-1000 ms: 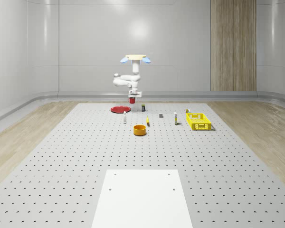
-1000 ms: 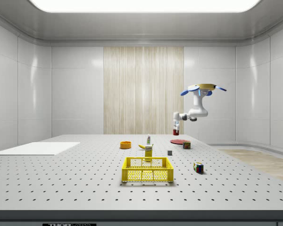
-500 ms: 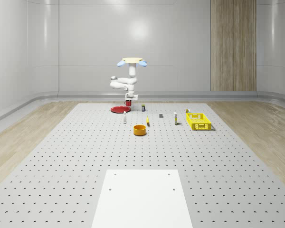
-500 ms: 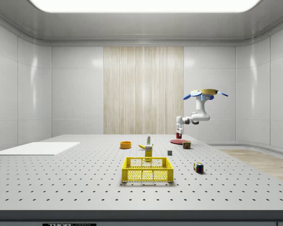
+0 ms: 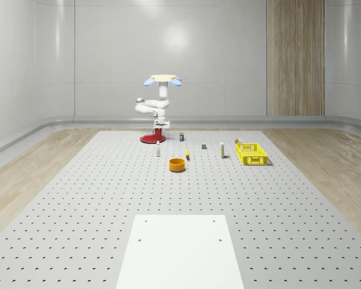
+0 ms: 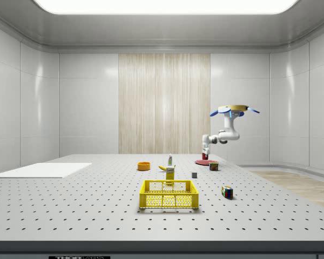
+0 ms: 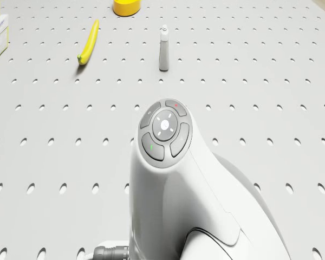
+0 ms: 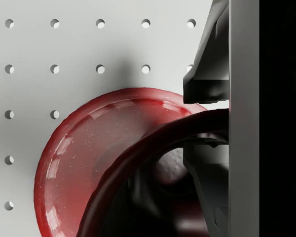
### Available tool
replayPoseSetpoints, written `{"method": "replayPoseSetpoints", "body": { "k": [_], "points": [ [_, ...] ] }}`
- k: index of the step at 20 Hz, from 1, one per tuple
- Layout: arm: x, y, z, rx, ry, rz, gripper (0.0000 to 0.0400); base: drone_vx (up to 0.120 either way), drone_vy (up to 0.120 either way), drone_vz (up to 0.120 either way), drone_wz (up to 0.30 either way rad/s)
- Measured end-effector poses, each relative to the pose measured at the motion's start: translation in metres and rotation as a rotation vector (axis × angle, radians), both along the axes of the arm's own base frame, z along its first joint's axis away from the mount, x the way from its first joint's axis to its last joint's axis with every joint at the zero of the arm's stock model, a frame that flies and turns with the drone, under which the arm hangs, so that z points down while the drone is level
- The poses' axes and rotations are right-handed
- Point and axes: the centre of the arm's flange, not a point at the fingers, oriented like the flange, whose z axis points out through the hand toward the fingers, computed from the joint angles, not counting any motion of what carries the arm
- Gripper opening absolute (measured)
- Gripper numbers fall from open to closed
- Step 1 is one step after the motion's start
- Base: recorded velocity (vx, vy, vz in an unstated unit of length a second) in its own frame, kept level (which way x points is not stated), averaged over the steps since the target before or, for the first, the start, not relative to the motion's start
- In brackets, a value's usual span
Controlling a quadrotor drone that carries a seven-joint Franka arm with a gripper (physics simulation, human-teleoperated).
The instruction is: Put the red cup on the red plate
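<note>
The drone (image 5: 163, 79) hovers above the far end of the table, its white arm (image 7: 168, 179) reaching down. My gripper (image 5: 159, 126) (image 6: 206, 150) is shut on the red cup (image 6: 206, 156), held by its rim just over the red plate (image 5: 148, 139) (image 6: 201, 161). In the wrist view the cup's dark red rim (image 8: 153, 140) runs between the gripper's fingers (image 8: 207, 84), and the glossy plate (image 8: 74, 163) lies directly beneath it. Whether the cup touches the plate cannot be told.
Nearby on the perforated table stand a small bottle (image 7: 163, 49), a banana (image 7: 88, 42), an orange bowl (image 5: 177, 164), a small can (image 5: 181, 136) and a yellow crate (image 5: 251, 152). A white sheet (image 5: 179, 250) lies at the near end.
The drone and arm have shifted toward the whole-scene view's left and come lower, carrying the cup from beside the plate to over it.
</note>
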Motion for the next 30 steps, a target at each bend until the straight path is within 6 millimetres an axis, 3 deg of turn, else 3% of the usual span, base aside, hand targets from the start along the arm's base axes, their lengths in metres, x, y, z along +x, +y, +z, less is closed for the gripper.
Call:
{"method": "replayPoseSetpoints", "body": {
  "k": [6, 11, 18, 24, 27, 30],
  "points": [
    [0.000, 0.000, 0.000, 0.000, 0.000, 0.000, 0.0100, -0.020, -0.113, -0.020, 0.000],
    [0.000, 0.000, 0.000, 0.000, 0.000, 0.000, 0.0100, -0.112, 0.000, 0.000, 0.000],
    [0.000, 0.000, 0.014, 0.000, 0.000, 0.000, 0.0100, 0.000, 0.000, 0.000, 0.000],
    [0.000, 0.011, 0.022, 0.000, 0.000, 0.000, 0.0100, 0.000, 0.000, 0.000, 0.000],
    [0.000, 0.015, 0.024, 0.000, 0.000, 0.000, 0.0246, 0.000, 0.000, 0.000, 0.000],
    [0.000, 0.016, 0.021, 0.000, 0.000, 0.000, 0.0327, 0.000, 0.000, 0.000, 0.000]
  ]
}}
